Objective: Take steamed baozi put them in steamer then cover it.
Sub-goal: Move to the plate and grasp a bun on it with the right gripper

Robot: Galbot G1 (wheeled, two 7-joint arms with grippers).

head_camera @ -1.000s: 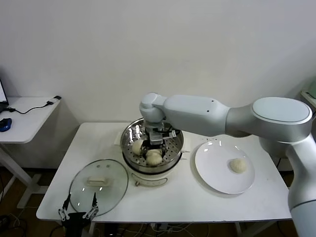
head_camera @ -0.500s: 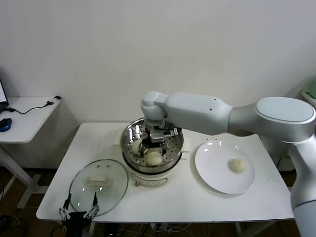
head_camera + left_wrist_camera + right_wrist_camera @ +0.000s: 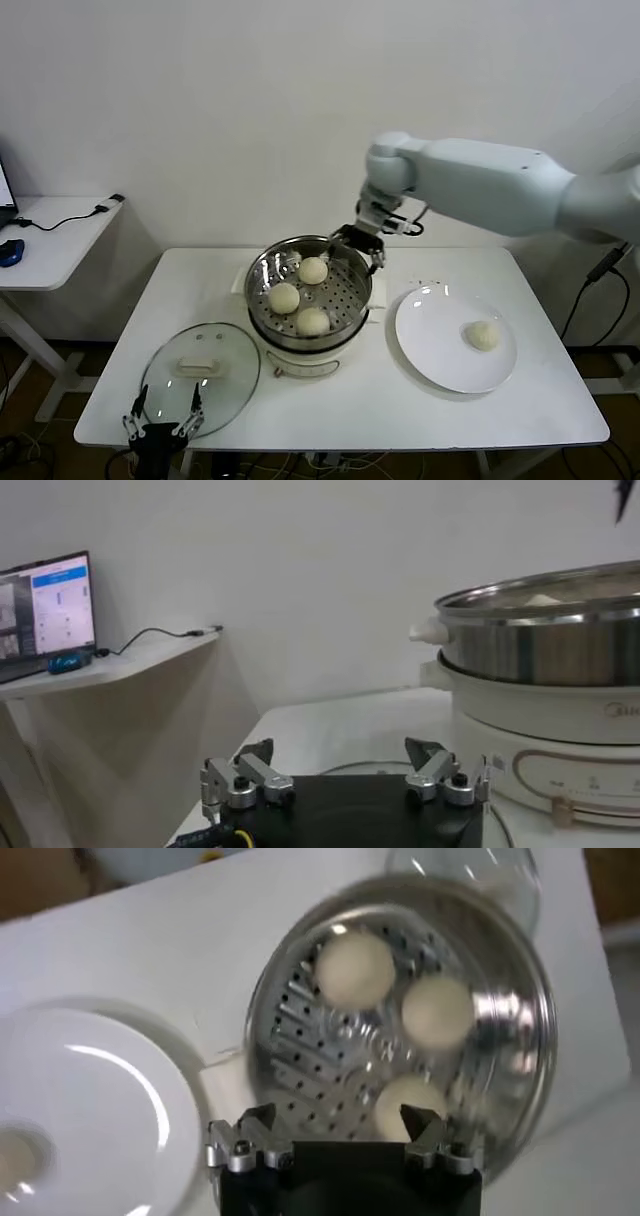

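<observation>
The steamer (image 3: 352, 300) stands mid-table, uncovered, with three baozi in it: one at the back (image 3: 313, 270), one on the left (image 3: 285, 297), one at the front (image 3: 313, 321). A fourth baozi (image 3: 483, 335) lies on the white plate (image 3: 440, 330). My right gripper (image 3: 360, 243) is open and empty, above the steamer's back right rim. The right wrist view looks down on the steamer (image 3: 320, 1048), its three baozi (image 3: 355, 968) and my open right gripper (image 3: 338, 1123). My left gripper (image 3: 160, 425) is open and parked at the table's front edge.
The glass lid (image 3: 200, 365) with a white handle lies flat on the table, front left of the steamer, just beyond my left gripper (image 3: 340, 770). The steamer wall (image 3: 540, 645) shows in the left wrist view. A side desk (image 3: 50, 225) stands far left.
My right gripper was down inside the steamer over a baozi; it has let go, risen and moved back and right. All three baozi in the steamer show now.
</observation>
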